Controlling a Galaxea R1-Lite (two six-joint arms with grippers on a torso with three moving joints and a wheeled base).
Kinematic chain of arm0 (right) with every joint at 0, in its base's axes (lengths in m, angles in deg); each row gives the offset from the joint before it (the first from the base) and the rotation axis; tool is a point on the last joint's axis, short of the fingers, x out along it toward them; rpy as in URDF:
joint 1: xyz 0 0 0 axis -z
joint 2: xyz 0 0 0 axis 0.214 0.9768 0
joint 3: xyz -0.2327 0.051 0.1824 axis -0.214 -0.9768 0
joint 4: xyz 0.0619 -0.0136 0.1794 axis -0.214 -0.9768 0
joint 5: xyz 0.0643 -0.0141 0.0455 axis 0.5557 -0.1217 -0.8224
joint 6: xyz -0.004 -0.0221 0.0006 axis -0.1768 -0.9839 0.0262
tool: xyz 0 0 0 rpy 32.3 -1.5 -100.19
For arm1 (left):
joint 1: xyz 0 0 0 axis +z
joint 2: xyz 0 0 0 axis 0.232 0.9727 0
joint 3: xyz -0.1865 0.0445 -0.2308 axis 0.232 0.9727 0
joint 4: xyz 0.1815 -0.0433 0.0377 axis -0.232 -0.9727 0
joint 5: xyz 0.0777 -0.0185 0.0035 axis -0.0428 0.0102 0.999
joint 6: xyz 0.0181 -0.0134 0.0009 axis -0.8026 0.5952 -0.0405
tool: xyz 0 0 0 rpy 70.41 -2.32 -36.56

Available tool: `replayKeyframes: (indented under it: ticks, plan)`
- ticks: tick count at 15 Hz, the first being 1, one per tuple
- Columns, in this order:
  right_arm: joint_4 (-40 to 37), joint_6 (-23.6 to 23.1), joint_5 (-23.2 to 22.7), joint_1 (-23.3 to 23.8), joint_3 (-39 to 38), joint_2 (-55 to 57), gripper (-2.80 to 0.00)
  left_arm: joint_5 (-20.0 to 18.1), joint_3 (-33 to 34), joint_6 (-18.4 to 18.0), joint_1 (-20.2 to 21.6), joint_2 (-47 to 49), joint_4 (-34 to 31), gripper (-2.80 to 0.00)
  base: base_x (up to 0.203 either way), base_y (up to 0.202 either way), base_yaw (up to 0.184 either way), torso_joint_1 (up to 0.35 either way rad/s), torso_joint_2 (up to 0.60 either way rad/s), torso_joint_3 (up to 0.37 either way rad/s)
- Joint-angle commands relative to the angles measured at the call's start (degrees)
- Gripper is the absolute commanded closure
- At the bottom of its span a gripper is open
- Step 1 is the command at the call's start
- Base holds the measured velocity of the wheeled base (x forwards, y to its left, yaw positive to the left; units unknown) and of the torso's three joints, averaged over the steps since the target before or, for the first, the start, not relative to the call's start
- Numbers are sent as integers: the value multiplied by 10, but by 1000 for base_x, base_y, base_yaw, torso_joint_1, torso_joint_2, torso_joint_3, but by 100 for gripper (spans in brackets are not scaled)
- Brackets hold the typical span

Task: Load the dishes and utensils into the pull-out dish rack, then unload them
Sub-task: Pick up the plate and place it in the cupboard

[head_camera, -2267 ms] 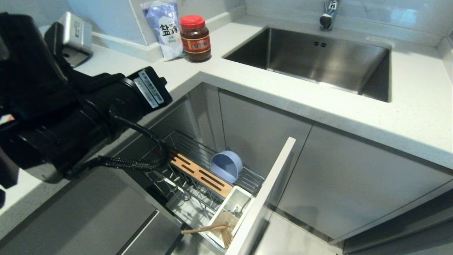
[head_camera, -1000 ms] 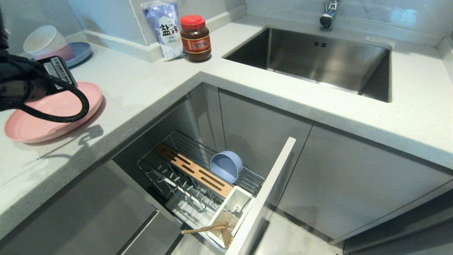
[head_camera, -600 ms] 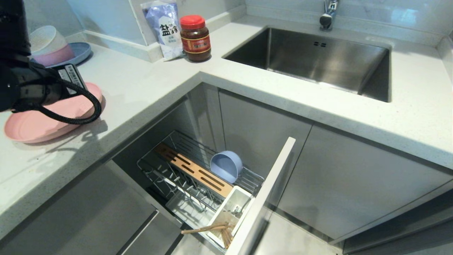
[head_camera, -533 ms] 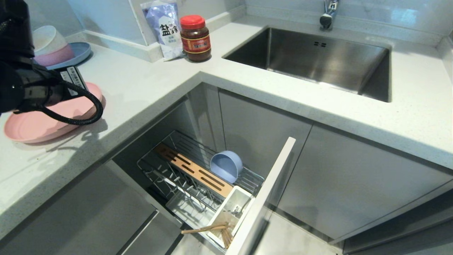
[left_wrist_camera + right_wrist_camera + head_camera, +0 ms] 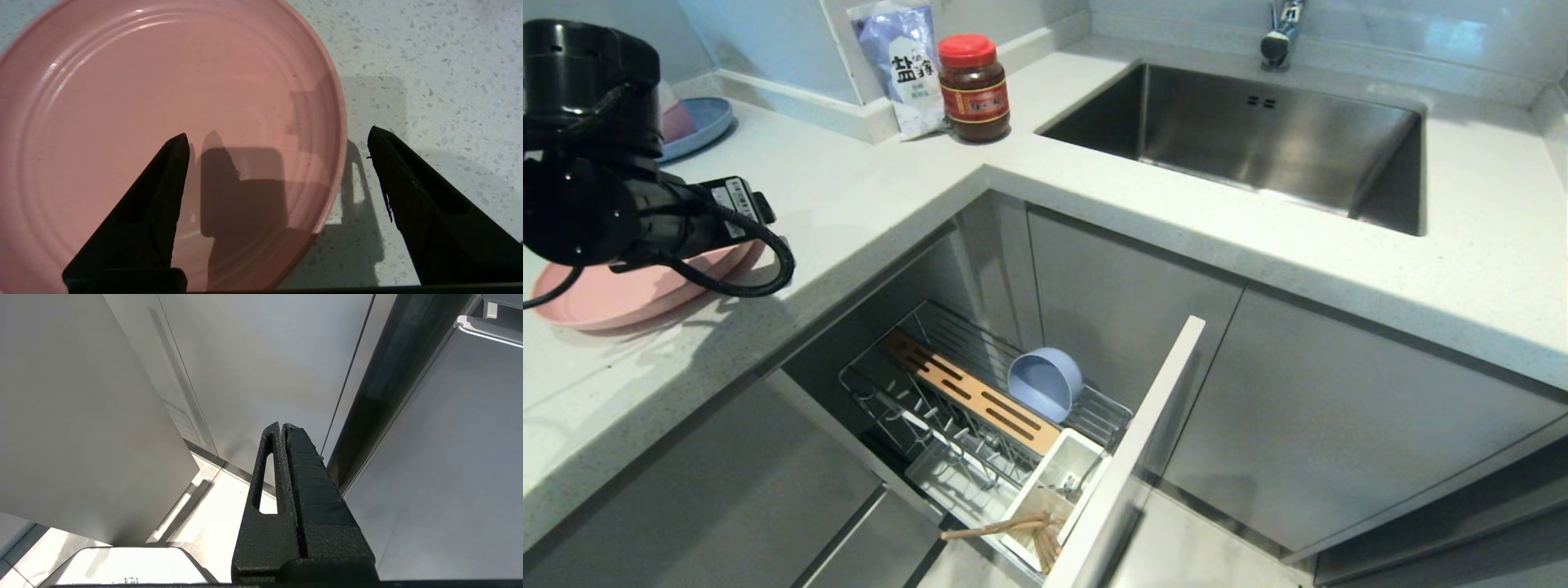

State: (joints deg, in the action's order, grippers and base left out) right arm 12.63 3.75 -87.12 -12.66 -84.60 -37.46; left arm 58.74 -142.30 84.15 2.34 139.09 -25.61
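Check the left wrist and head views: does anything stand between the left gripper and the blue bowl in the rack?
Nothing visible does. The left gripper, open, hangs over the pink plate on the counter; the bowl lies uncovered in the rack.

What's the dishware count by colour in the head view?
Pink: 2, the plate and the stacked bowl
Blue: 2, the rack bowl and the back plate
Total: 4; a cream bowl may be hidden behind the arm.
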Motion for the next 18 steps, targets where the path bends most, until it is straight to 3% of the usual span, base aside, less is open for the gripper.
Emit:
replayKeyframes:
  ticks: [1, 18]
  plan:
    - [0, 0, 0, 0, -1, -2, 0, -9, 0, 2, 0, 8, 0, -280, 0, 0, 0, 0, 0, 0]
    - [0, 0, 0, 0, -1, -2, 0, -12, 1, 1, 6, 26, 0, -280, 0, 0, 0, 0, 0, 0]
